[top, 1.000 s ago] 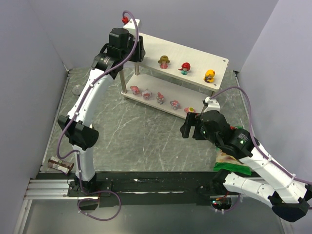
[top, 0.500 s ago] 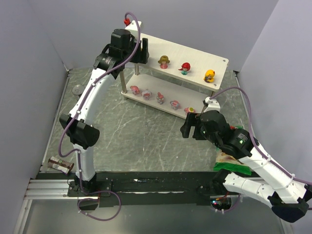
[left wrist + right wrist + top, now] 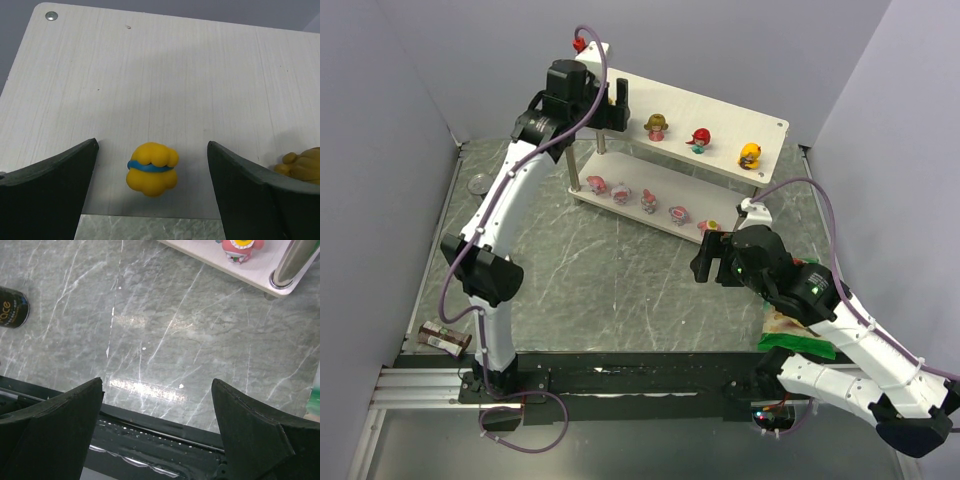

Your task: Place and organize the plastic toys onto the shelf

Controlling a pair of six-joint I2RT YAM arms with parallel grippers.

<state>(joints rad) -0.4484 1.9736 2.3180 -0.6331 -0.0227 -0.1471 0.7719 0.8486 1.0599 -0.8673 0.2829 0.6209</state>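
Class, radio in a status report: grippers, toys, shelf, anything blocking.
Left gripper open, straddling yellow-blue toy, not touching. Toy sits on shelf top board, near its edge. Right gripper open, empty, over the table. Nothing blocking.

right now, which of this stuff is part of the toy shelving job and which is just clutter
Job: shelf; on its top tier, yellow-blue toy, brown-pink toy, red toy, orange-yellow toy; pink-and-white toys below.
Lying about: can; green bag.
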